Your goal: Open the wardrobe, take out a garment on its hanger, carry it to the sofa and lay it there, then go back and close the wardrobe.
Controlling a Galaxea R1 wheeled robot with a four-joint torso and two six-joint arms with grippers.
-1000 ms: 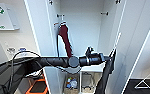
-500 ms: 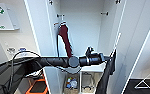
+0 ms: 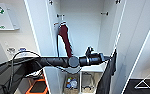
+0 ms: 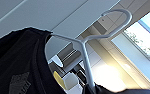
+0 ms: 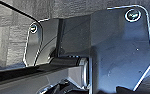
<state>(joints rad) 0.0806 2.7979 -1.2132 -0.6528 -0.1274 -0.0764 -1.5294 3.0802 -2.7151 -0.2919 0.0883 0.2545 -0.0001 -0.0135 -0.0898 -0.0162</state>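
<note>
Black garment [image 3: 108,75] off rail, hanging on white hanger [image 4: 87,42] from my left gripper [image 3: 108,58], jaws clamped on it, right of open wardrobe [image 3: 78,32]. Red garment [image 3: 65,40] inside. Sofa carry, door-closing remain.

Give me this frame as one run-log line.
wardrobe: doors open | left claw: carrying black garment on white hanger, by the right door | dark red garment: hanging inside
</note>
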